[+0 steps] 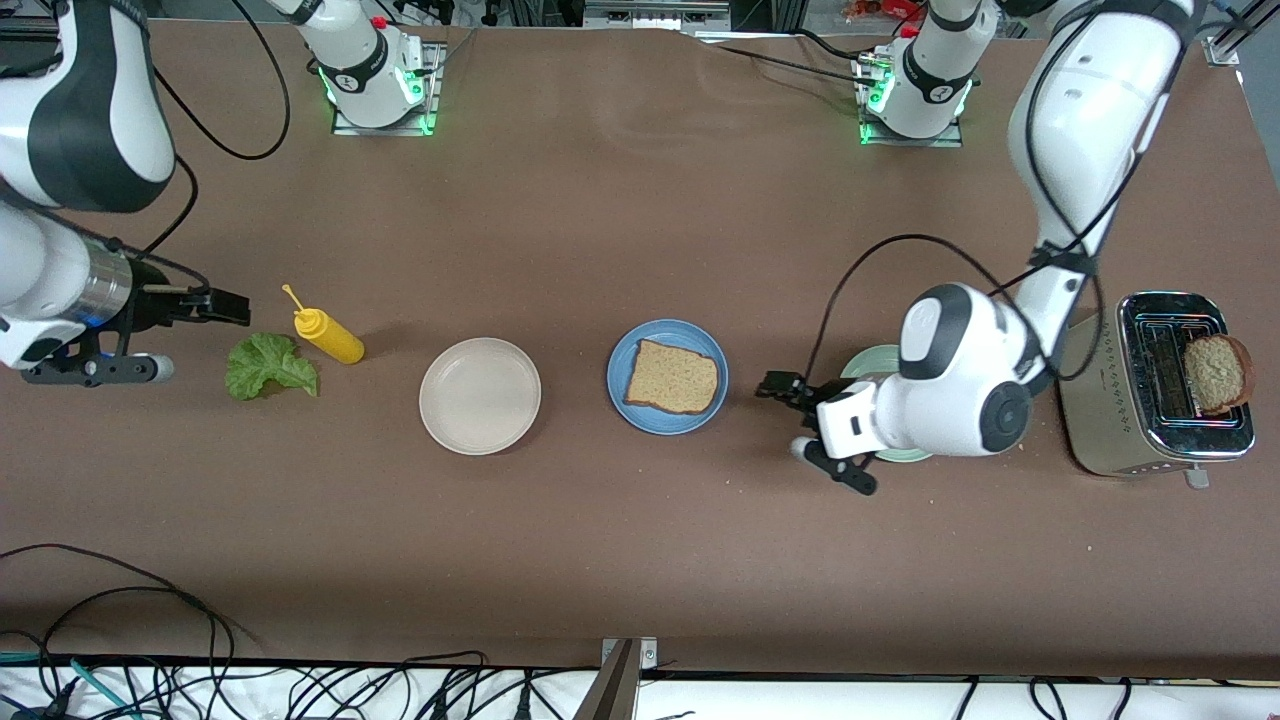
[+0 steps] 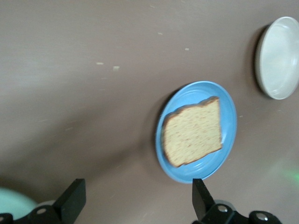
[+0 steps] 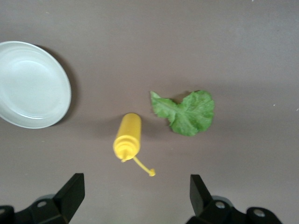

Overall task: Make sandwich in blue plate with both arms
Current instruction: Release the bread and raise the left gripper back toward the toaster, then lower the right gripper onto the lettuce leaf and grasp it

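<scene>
We are keeping our left gripper (image 1: 812,424) wide open and empty beside the blue plate (image 1: 667,376), where one bread slice (image 1: 672,377) is lying. Our right gripper (image 1: 195,335) is open and moving by the lettuce leaf (image 1: 269,366). We are thinking the floppy leaf could slip, or we could bump the yellow mustard bottle (image 1: 328,336) just beside it.

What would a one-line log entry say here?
bread slice on blue plate | left gripper open, empty | right gripper open by lettuce

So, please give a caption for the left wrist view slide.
Open left claw over the table, one bread slice lying on the blue plate.
</scene>
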{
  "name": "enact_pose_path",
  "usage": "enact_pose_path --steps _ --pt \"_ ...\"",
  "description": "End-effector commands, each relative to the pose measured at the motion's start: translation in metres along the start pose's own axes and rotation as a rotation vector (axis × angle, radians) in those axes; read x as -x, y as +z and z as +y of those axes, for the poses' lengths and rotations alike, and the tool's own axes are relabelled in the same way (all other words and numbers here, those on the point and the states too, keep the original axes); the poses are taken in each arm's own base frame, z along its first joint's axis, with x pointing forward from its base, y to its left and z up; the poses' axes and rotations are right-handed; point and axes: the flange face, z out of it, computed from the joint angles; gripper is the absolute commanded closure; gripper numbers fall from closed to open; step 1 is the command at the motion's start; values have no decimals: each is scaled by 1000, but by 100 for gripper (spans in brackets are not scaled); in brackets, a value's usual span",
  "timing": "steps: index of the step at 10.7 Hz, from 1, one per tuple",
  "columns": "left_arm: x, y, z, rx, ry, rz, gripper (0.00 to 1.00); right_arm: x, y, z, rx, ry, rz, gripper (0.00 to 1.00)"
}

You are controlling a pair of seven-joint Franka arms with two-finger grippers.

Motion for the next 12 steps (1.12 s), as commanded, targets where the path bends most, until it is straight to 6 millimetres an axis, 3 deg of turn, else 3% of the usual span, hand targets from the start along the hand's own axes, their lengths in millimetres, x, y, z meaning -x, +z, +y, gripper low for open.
enact_pose_path --steps 1,3,5,6,8,10,12 --pt "34 -88 31 -238 -53 -59 0 -19 31 37 47 -73 -7 0" --pt "65 -156 50 -391 -61 -62 0 -37 68 62 43 -126 -14 0" --pt "95 -216 65 -495 -80 -18 0 -49 98 64 39 -165 -32 0" --pt "112 -240 61 -526 -114 8 0 -52 116 65 34 -169 -57 0" --pt "153 -262 67 -538 -162 39 0 -49 155 64 24 -175 -99 0" --pt "194 -295 59 -499 -224 93 0 -47 198 60 20 -221 -93 0" --pt "215 -275 81 -504 -213 71 0 -48 231 76 4 -282 -123 0"
